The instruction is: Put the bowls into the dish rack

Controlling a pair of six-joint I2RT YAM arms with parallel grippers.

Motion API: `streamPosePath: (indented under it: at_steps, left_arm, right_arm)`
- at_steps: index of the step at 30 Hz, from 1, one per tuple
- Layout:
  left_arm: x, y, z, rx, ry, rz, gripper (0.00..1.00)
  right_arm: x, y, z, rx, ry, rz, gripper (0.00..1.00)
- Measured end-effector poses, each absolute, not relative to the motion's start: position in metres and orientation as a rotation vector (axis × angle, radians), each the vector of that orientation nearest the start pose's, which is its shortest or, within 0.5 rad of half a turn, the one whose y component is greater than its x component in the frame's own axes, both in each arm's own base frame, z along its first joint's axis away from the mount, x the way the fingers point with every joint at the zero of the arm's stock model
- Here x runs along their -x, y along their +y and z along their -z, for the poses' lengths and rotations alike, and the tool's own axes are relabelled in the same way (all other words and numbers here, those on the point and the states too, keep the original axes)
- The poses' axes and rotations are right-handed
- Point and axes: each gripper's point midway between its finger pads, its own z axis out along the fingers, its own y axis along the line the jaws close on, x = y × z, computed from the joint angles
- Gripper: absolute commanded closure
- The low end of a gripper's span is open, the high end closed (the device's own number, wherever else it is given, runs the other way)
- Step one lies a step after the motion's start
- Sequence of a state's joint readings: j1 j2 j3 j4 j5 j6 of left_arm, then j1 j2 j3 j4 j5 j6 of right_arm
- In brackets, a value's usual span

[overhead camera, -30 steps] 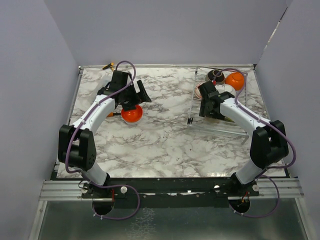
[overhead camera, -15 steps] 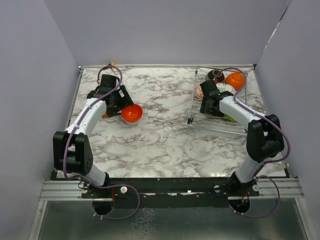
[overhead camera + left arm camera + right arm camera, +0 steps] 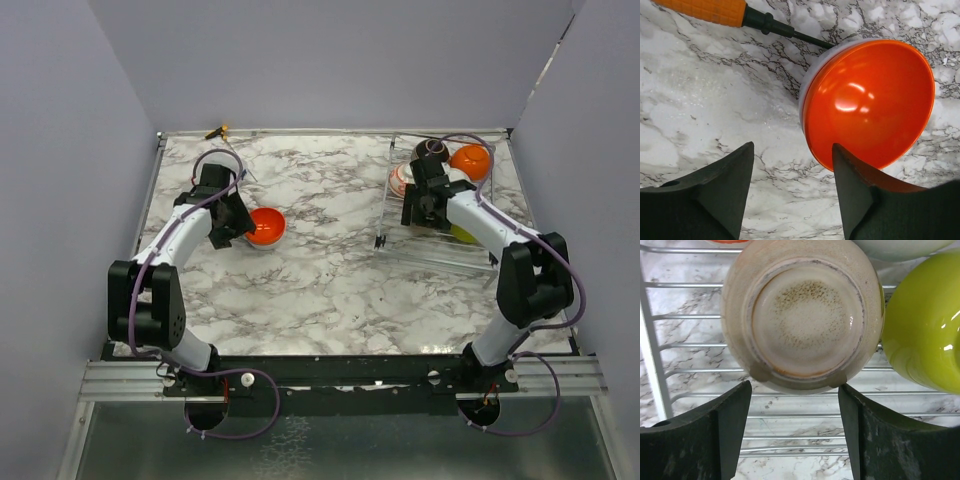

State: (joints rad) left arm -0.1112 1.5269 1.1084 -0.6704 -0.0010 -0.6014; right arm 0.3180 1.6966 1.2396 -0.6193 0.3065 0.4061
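Left gripper (image 3: pixel 792 150) stood spread, orange bowl (image 3: pixel 867 102) at 1 o'clock; right gripper (image 3: pixel 795 387) spread, beige bowl (image 3: pixel 802 315) at 12 o'clock. Off-centre closing might skid orange bowl.

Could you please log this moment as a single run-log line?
Left pincer open beside orange bowl on table | right pincer open facing beige bowl in dish rack | lime green bowl racked beside it
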Motion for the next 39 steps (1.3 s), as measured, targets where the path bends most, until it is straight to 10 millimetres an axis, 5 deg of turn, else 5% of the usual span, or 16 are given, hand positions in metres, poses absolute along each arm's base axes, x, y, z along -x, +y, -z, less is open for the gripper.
streamPosePath:
  at_steps: [4, 8, 13, 25, 29, 39]
  left_arm:
    - [-0.339, -0.065, -0.086, 0.639, 2.628, 0.243, 0.52]
    - [-0.34, -0.067, -0.077, 0.625, 2.653, 0.255, 0.81]
    - [-0.344, -0.069, -0.072, 0.598, 2.667, 0.258, 1.0]
    - [-0.362, -0.07, -0.094, 0.516, 2.636, 0.266, 1.0]
    - [-0.365, -0.074, -0.101, 0.5, 2.628, 0.301, 1.0]
    - [-0.373, -0.101, -0.127, 0.468, 2.561, 0.52, 1.0]
  right_arm:
    - [-0.373, 0.092, -0.103, -0.175, 2.545, 0.055, 0.25]
    - [-0.371, 0.098, -0.128, -0.164, 2.495, -0.02, 0.23]
    - [-0.365, 0.102, -0.151, -0.159, 2.449, -0.083, 0.22]
    - [-0.362, 0.11, -0.173, -0.147, 2.414, -0.162, 0.22]
    - [-0.361, 0.116, -0.173, -0.147, 2.421, -0.206, 0.13]
    - [-0.353, 0.175, -0.194, -0.037, 2.374, -0.642, 0.0]
